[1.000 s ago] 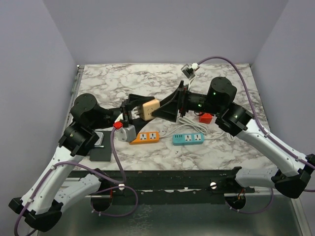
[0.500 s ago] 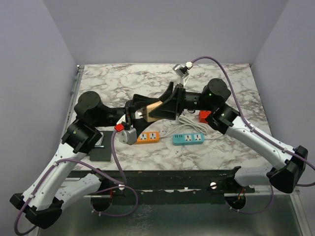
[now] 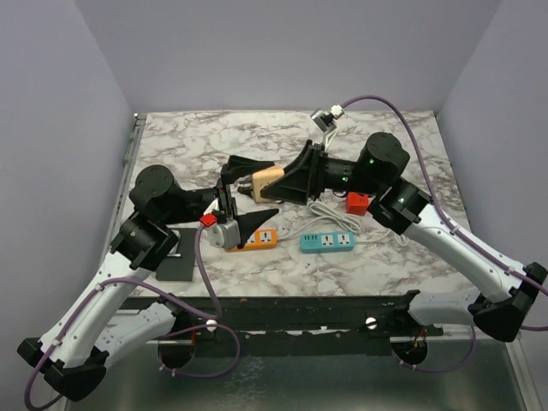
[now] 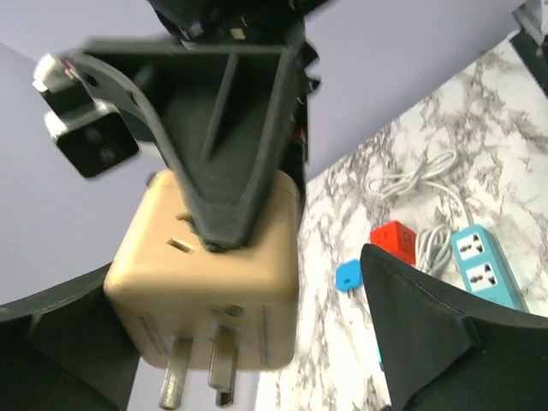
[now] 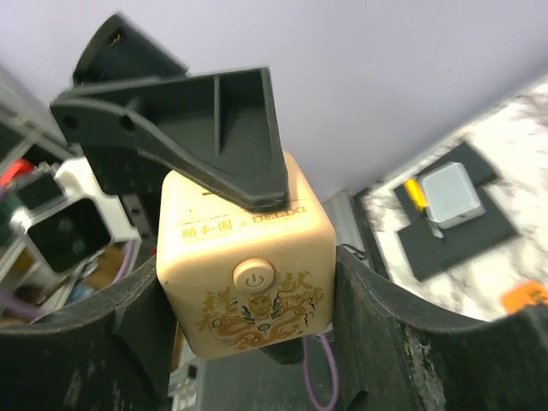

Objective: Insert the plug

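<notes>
The marble table (image 3: 171, 141) carries everything. My left arm (image 3: 128, 253) and my right arm (image 3: 445, 231) reach in from the near edge and meet above its middle. The teal power strip (image 3: 328, 242) lies flat about midway along the near edge, sockets up, its white cable (image 3: 330, 212) looped just beyond it; the orange power strip (image 3: 254, 239) lies to its left, apart from it and roughly in line. A black pad (image 3: 174, 267) sits at the near left corner, and my right wrist view shows a grey block (image 5: 447, 195) resting on it.

My left hand (image 4: 240, 261) stands wide, one finger to either side of the beige plug cube (image 3: 264, 181); I cannot tell whether either finger touches it. My right hand (image 5: 248, 257) is closed on the plug cube, a finger pressed against each of two opposite sides. The plug cube hangs in the air over the middle of the table, beyond the orange power strip and clear of the surface.

A red cube (image 3: 358, 203) sits on the table beyond the right end of the teal power strip, near the cable; a small blue piece (image 4: 348, 275) lies near it. Two flat metal prongs (image 4: 197, 372) stick out of one face of the plug cube, seen from my left wrist; the face toward my right wrist bears a round power button (image 5: 253, 276) above a gold dragon print.
</notes>
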Available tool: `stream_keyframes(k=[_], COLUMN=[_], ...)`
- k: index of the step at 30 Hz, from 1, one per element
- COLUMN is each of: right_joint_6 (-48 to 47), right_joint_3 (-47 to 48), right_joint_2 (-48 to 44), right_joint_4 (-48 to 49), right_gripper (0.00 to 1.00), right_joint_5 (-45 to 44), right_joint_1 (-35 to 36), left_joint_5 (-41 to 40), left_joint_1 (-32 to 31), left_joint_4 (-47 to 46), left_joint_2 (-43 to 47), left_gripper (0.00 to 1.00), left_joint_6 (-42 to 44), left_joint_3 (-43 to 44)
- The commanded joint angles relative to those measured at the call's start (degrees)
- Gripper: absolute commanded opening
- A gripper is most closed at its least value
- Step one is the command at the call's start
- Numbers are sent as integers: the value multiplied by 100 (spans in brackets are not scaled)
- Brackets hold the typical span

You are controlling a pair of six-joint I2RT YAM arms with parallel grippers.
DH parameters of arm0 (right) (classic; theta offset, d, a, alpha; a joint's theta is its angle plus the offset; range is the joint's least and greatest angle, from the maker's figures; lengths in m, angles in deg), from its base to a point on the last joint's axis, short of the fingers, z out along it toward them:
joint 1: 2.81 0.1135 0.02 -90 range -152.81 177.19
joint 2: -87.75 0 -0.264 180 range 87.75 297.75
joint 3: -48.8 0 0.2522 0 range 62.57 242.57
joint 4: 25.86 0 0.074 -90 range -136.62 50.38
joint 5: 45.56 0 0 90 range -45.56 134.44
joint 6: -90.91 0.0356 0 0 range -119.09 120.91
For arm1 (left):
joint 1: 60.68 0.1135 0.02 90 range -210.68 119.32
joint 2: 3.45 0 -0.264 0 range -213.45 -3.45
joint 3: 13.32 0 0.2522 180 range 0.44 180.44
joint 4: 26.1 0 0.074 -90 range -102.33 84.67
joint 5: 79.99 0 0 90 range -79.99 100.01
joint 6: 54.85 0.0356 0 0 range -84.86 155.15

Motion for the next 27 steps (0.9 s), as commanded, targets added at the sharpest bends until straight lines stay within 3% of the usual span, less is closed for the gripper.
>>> stream_keyframes(k=[1,7,11,27], right_joint_6=[-837,-1376,-1427,-1476], right_joint_3=[957,2206,2930,2362], right_joint_2=[-259,327,872,887], right_joint_4=[-2084,-4718,-5805,-4843], right_gripper=[1,1,1,1], right_joint_5=[-1583,-3260,-3828,-5414], right_joint_1=[14,19,66,990], left_joint_5=[-457,-816,-1075,-1189], left_joint_1=[-1,4,4,-110], left_joint_4=[106,120,53,-424], left_joint_2=[119,77,-82,-819], left_gripper=[99,99,99,99], left_joint_6=[-182,201,459,-2271], left_joint_3=[-445,-622,-552,-380])
